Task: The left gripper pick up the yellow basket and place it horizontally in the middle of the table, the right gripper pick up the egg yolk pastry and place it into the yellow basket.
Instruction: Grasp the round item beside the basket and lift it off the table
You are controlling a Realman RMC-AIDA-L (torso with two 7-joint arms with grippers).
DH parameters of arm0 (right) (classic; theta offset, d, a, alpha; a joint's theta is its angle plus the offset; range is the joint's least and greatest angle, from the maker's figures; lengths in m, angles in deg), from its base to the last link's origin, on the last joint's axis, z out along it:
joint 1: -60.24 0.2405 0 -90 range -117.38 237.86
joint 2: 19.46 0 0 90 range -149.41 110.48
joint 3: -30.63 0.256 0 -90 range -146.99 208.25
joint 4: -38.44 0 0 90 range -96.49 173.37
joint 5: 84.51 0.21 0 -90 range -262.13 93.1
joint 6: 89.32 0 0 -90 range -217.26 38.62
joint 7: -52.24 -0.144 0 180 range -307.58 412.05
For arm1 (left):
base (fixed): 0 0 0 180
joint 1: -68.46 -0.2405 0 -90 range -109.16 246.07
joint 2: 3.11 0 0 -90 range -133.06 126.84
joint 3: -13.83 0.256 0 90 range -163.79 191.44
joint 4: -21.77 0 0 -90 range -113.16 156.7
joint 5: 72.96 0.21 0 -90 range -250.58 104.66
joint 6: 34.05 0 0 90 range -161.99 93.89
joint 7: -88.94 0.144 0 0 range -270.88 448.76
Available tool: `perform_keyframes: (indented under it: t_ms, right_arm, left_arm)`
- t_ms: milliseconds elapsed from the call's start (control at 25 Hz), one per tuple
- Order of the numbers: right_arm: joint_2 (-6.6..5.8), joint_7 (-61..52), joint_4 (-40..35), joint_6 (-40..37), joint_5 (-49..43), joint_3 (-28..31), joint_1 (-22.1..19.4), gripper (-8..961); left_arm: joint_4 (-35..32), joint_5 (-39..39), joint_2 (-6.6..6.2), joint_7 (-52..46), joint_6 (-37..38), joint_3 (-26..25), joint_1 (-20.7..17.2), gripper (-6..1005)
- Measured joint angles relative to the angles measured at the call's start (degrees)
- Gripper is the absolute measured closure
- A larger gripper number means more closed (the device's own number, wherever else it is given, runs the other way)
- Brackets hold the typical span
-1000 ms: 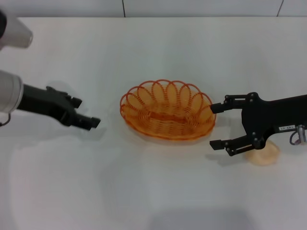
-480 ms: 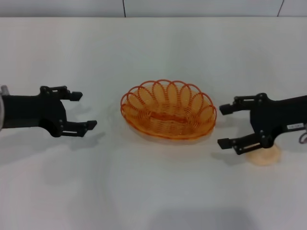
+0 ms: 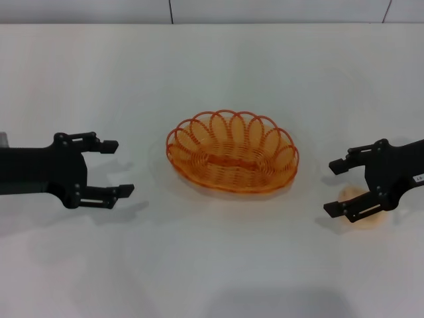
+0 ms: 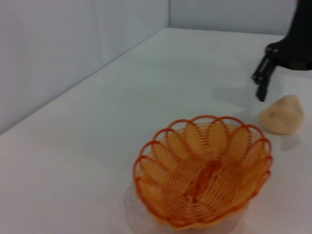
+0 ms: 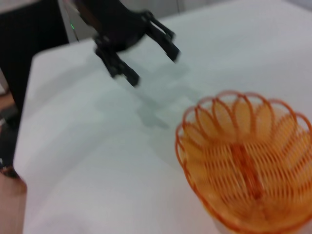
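Note:
The yellow basket [image 3: 232, 159] lies empty and lengthwise across the middle of the white table [image 3: 218, 73]; it also shows in the left wrist view [image 4: 204, 176] and the right wrist view [image 5: 248, 158]. My left gripper [image 3: 109, 169] is open and empty, well to the left of the basket. My right gripper [image 3: 341, 187] is open and empty, to the right of the basket, just above the egg yolk pastry [image 3: 354, 205], which it partly hides. The pastry [image 4: 282, 115] sits on the table beside the basket.
A grey wall runs along the table's far edge [image 3: 199, 13]. In the right wrist view the table's edge and a dark floor area [image 5: 14, 122] show behind my left gripper [image 5: 146, 51].
My left gripper has moved up a little and turned so both open fingers show. My right gripper has moved right, away from the basket, over the pastry. The basket has not moved.

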Motion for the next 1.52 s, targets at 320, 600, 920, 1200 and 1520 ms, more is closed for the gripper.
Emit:
perform_keyframes:
  t_ms: [320, 600, 920, 1200, 1520]
  right_arm:
    - [-0.14, -4.9, -1.3, -0.2, -5.9, -0.7, 1.6, 119]
    - [-0.20, -5.5, -1.2, 0.0, -8.6, -0.6, 1.7, 131]
    - [-0.38, -5.3, -1.2, -0.2, -9.1, -0.3, 1.7, 173]
    - [-0.36, -5.2, -0.6, -0.1, -9.7, -0.7, 1.7, 384]
    - [-0.20, -4.4, -0.5, -0.2, -9.8, -0.7, 1.8, 637]
  left_arm:
    - [0.4, 0.3, -0.07, 1.7, 1.4, -0.1, 0.2, 155]
    - [0.3, 0.3, 0.21, 2.4, 1.2, -0.1, 0.1, 156]
    - [0.4, 0.3, 0.64, 2.9, 0.4, -0.1, -0.2, 156]
    - [0.4, 0.4, 0.66, 2.9, 0.1, -0.1, -0.2, 157]
    - [0.1, 0.4, 0.74, 3.0, 0.2, 0.0, -0.1, 157]
